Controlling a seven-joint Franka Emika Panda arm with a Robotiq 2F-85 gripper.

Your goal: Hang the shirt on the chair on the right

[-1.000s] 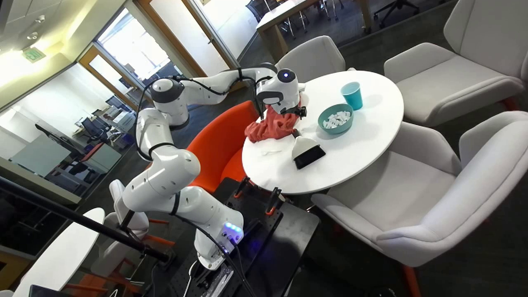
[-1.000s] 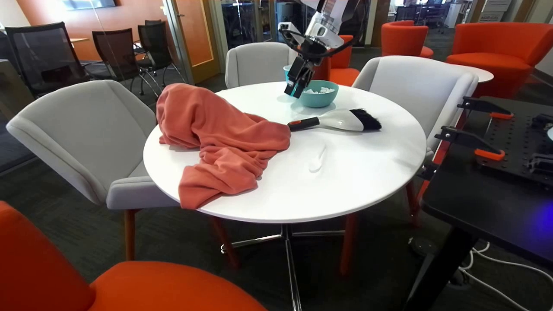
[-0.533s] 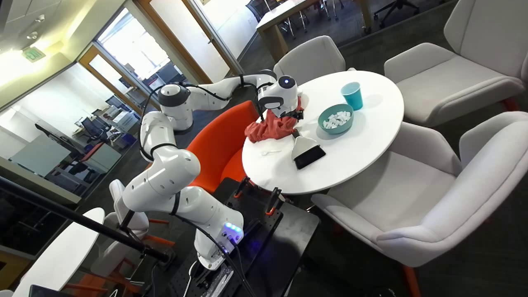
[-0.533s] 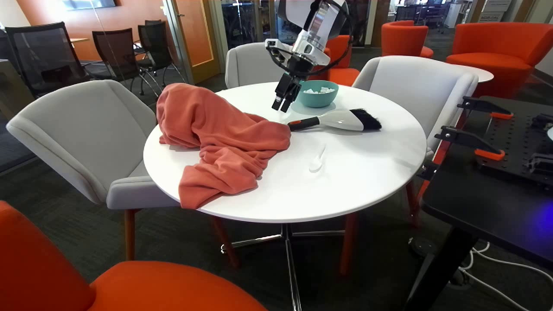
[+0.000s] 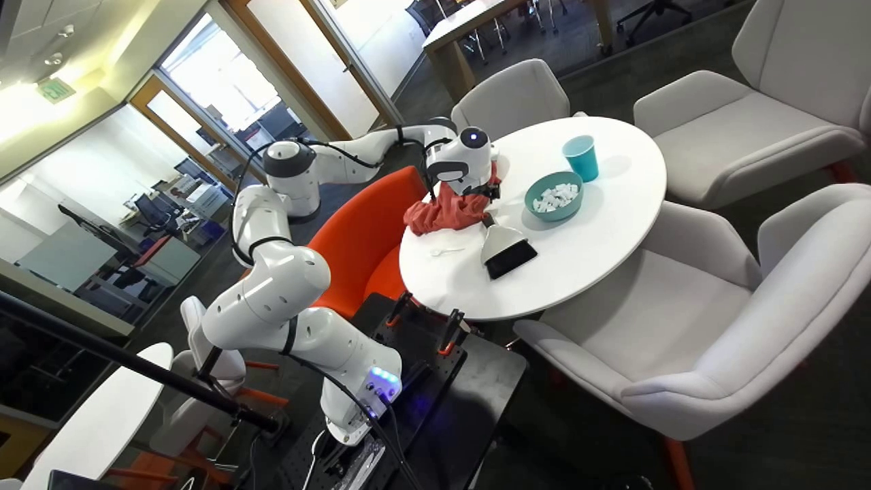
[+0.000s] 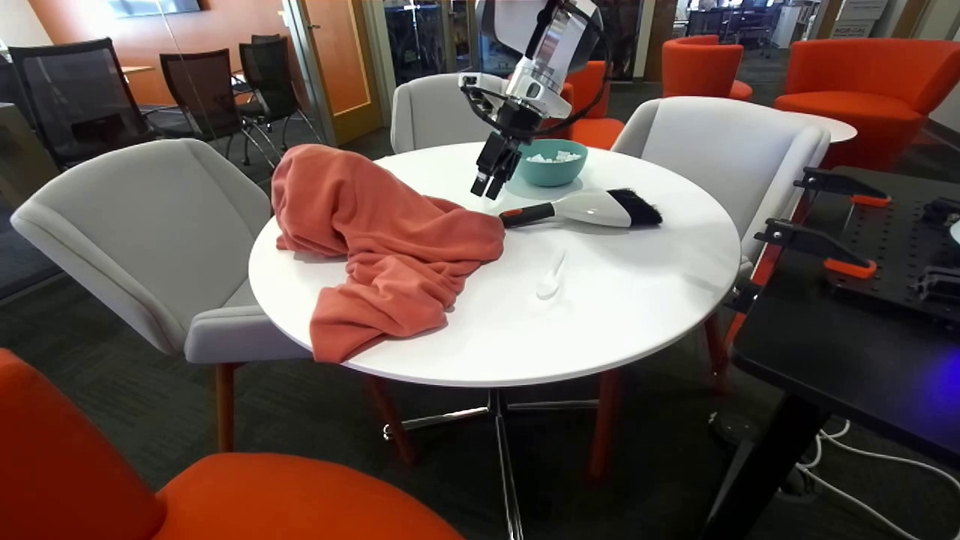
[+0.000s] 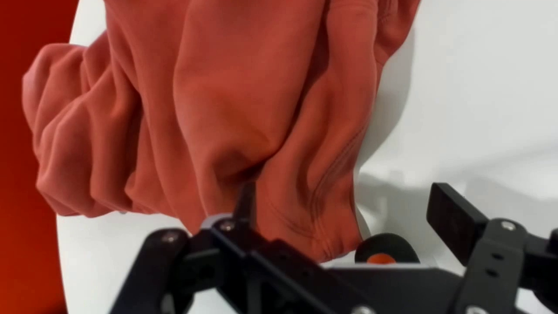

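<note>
And the black two-fingered gripper is poised above the round white table, jaws spread, nothing grasped; there the coral-red cloth shirt is bunched: a raised fold should be straddled, pinched deep.

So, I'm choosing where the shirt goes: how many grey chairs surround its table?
3, in an exterior view: the left chair, the far chair, partly covered, and the right chair.

Shirt, brush, bowl on table
</note>
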